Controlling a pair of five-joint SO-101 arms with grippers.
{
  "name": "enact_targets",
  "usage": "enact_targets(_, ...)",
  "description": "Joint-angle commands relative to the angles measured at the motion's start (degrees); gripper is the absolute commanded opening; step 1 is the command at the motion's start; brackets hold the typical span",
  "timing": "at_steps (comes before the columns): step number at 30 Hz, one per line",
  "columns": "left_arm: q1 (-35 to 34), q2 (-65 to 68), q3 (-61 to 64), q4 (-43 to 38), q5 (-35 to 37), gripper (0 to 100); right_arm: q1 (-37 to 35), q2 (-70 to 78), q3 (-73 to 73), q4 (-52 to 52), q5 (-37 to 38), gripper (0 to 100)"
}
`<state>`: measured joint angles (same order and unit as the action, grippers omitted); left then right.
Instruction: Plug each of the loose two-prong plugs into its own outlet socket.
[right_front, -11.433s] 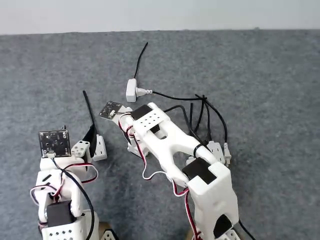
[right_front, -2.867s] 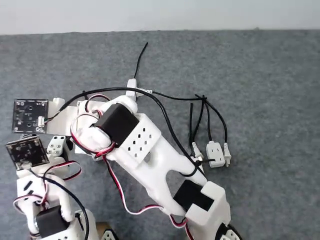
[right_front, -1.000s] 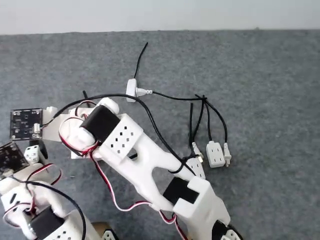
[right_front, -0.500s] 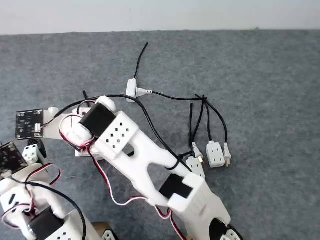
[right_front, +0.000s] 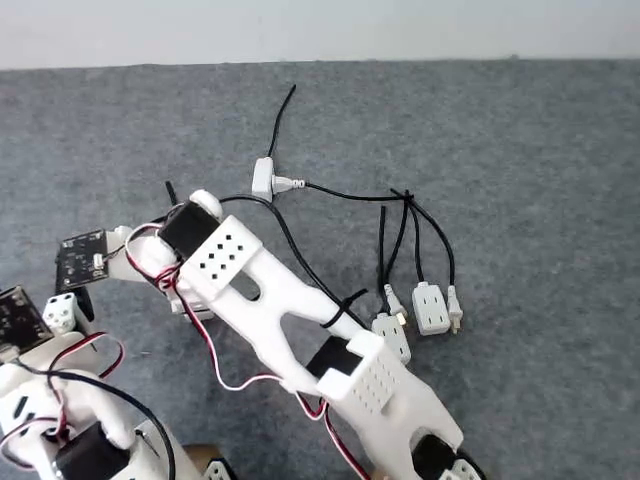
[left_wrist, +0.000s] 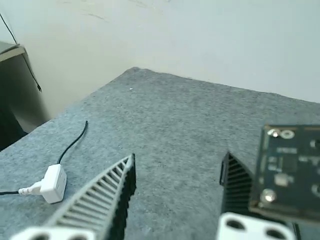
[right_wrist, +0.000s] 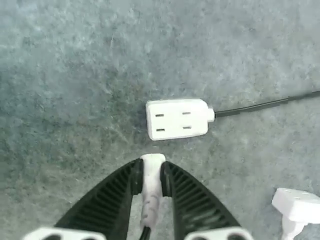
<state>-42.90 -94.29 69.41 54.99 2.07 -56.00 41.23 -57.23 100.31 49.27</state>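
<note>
Right gripper (right_wrist: 151, 170): fingers clamped on a white two-prong plug (right_wrist: 151, 195), its nose poking out past the tips. Prongs not made out.

Outlet block (right_wrist: 177, 118) lies flat on the grey mat (right_front: 540, 150), two slot pairs facing up, black cord (right_wrist: 255, 106) leaving one short end. The held plug sits just short of the block's long side, a strip of mat between them (no contact).

Left gripper (left_wrist: 178, 160): jaws spread wide, nothing between them, lifted off the mat.

Second outlet (right_front: 263, 178), with a plug (right_front: 288, 184) seated in it, lies well apart from the outlet block. Farther from the block, across the right arm: two more outlets (right_front: 392, 337) (right_front: 432, 307), each with a loose plug (right_front: 393, 300) (right_front: 455, 308) just beside it.
</note>
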Motion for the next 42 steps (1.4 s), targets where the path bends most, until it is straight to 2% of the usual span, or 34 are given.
enact_targets(1,-0.1,-0.2,-3.4,0.3,-0.5,27,0.7,0.0,-3.5,-3.0,4.1,0.9)
enact_targets(8,-0.1,-0.2,-3.4,0.3,-0.5,27,-0.1,1.2,-3.3,-10.5,12.8,0.9)
enact_targets(13,-0.1,-0.2,-3.4,0.3,-0.6,27,-1.3,4.4,-3.5,-10.1,14.5,0.9)
enact_targets(25,-0.1,-0.2,-3.1,0.0,-1.7,27,-0.3,3.4,-9.1,-6.2,3.3,0.9)
enact_targets(36,0.3,-0.3,-11.9,0.3,1.0,27,-0.7,0.4,-21.5,2.2,-2.3,0.9)
enact_targets(42,0.3,-0.3,-11.1,1.5,0.8,27,-0.8,-0.2,-26.4,2.9,-4.7,0.9)
